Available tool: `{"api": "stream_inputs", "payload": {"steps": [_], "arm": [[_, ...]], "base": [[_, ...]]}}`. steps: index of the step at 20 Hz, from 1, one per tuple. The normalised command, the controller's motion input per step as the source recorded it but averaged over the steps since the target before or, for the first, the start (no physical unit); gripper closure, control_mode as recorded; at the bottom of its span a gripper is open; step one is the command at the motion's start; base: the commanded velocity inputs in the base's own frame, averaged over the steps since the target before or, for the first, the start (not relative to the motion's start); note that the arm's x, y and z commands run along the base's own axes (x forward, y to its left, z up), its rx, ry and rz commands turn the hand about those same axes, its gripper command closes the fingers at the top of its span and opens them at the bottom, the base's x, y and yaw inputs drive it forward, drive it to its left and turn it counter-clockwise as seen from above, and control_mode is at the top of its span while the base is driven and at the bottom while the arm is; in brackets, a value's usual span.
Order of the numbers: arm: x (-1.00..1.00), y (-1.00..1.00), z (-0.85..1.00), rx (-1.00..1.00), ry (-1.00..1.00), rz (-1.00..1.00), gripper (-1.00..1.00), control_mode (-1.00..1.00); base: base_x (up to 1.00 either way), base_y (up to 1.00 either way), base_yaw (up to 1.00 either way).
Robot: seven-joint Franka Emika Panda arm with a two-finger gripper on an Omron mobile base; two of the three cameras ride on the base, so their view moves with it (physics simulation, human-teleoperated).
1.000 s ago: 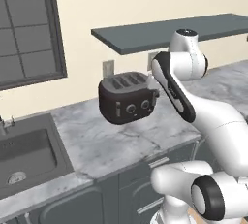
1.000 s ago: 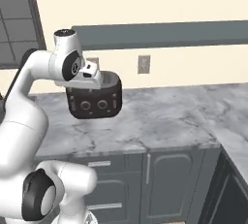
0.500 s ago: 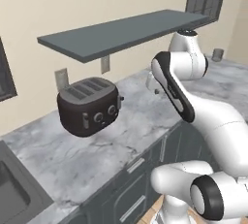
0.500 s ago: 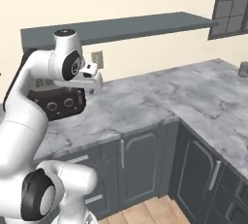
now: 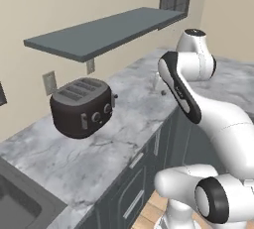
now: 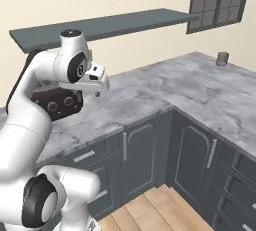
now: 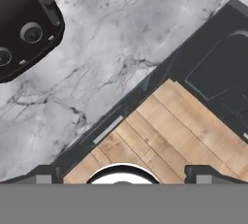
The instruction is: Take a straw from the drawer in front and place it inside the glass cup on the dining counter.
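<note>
My base had turned on since the picture a half second before, so both base views swung with it; the things themselves had not moved. My arm kept the same raised, folded pose against the base. My gripper (image 6: 98,92) hung above the counter (image 6: 150,92), near its front edge, pointing down. In the hand view my fingertips (image 7: 46,174) stood wide apart with nothing between them, so the gripper (image 7: 123,175) was spread and empty.

The toaster (image 5: 82,106) sat on the counter beside my gripper (image 5: 162,90), on its left in the left base view and a little farther back toward the wall. From the right base view the toaster (image 6: 55,105) lay behind my arm, partly hidden, and had slid further to the frame's left than before. In the hand view it filled the upper left corner (image 7: 24,24).

The cup (image 6: 222,58) stood upright on the far arm of the counter, well apart from my gripper, off to its right and beyond it, below the window (image 6: 217,2). Earlier it had sat at the very right edge of that view; now it lay clearly inside the frame.

Below my gripper ran the counter edge, with wooden floor (image 7: 169,131) beneath. The shelf (image 5: 99,32) ran along the wall above the toaster.
</note>
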Motion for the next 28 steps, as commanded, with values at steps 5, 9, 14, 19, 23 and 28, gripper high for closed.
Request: {"api": "stream_inputs", "payload": {"steps": [5,9,14,19,23,28], "arm": [[0.0,0.0,0.0,0.0,0.0,0.0,-1.0,1.0],[0.0,0.0,0.0,0.0,0.0,0.0,-1.0,1.0],[0.0,0.0,0.0,0.0,0.0,0.0,-1.0,1.0],[0.0,0.0,0.0,0.0,0.0,0.0,-1.0,1.0],[-0.09,0.0,-0.05,0.02,0.01,-0.05,-1.0,-1.0],[-0.14,-0.38,-0.11,0.28,-0.02,-0.1,-1.0,-1.0]], "base": [[-0.49,0.26,-0.25],[-0.5,0.29,-0.25],[-0.5,0.24,-0.24],[-0.54,0.18,-0.23],[-0.33,0.04,-0.17],[0.0,0.0,0.0]]}}
